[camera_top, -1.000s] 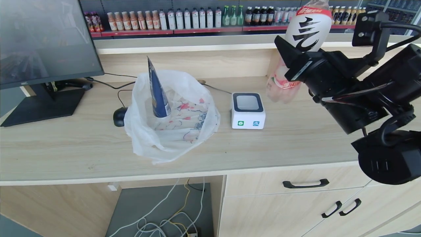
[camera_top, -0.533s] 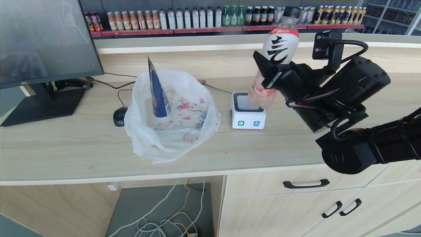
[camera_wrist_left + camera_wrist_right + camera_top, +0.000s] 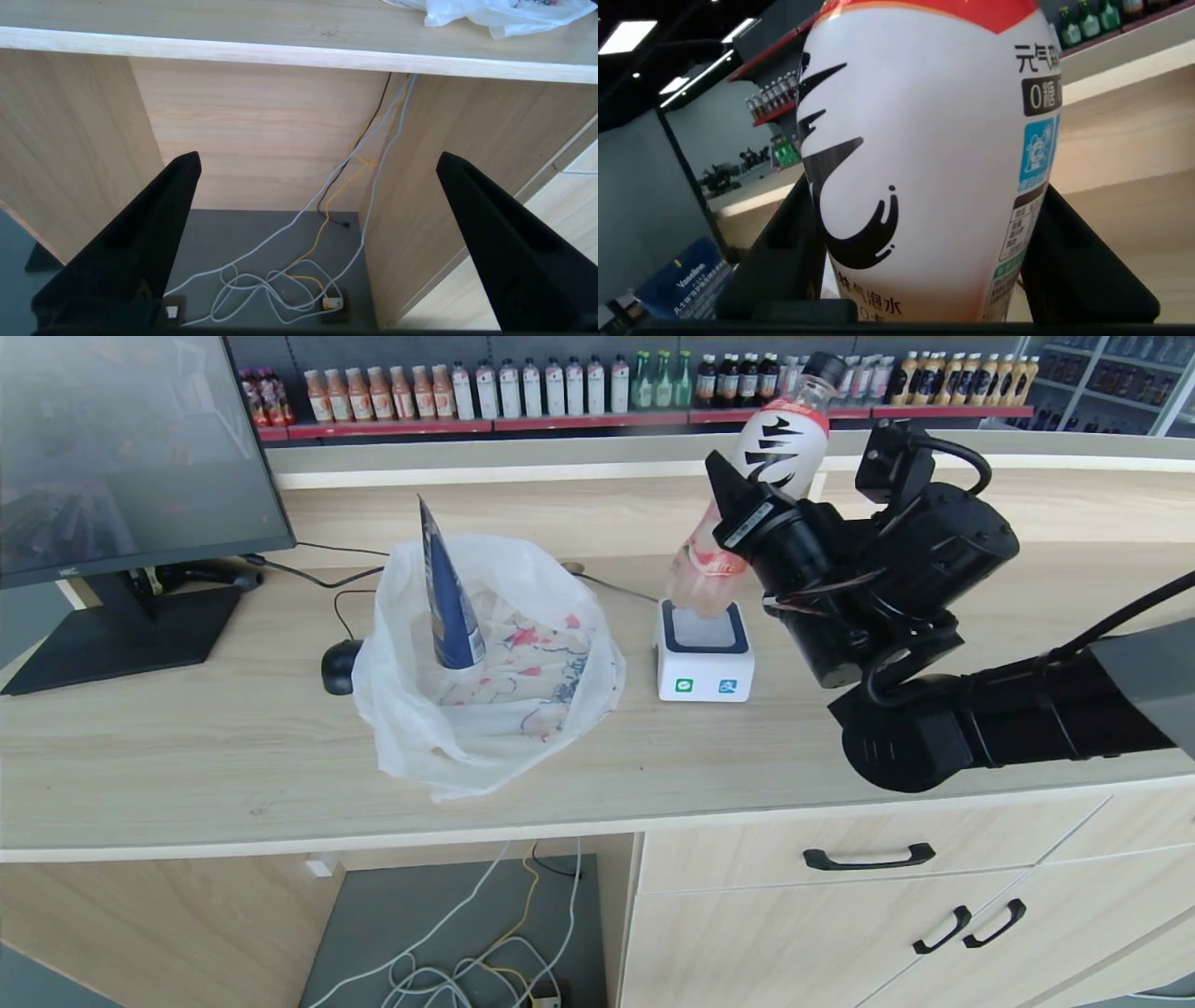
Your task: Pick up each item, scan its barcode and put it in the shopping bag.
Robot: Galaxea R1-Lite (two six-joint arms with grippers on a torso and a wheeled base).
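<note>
My right gripper (image 3: 747,518) is shut on a pink drink bottle (image 3: 756,490) with a white and black label and a dark cap. The bottle tilts, its base just above the glass of the white barcode scanner (image 3: 705,658) on the counter. In the right wrist view the bottle's label (image 3: 924,168) stands between the two dark fingers (image 3: 771,261). A white plastic shopping bag (image 3: 485,663) sits left of the scanner with a blue pointed pack (image 3: 448,593) standing in it. My left gripper (image 3: 318,243) hangs open below the counter edge, over floor cables.
A monitor (image 3: 131,457) on a black stand fills the counter's back left. A black mouse (image 3: 338,667) lies beside the bag. Shelves of bottles (image 3: 579,383) run behind the raised counter ledge. Drawers with black handles (image 3: 868,857) sit below on the right.
My right arm has carried the bottle leftward and down from the right, bringing its base over the scanner. The bag and the scanner have stayed put.
</note>
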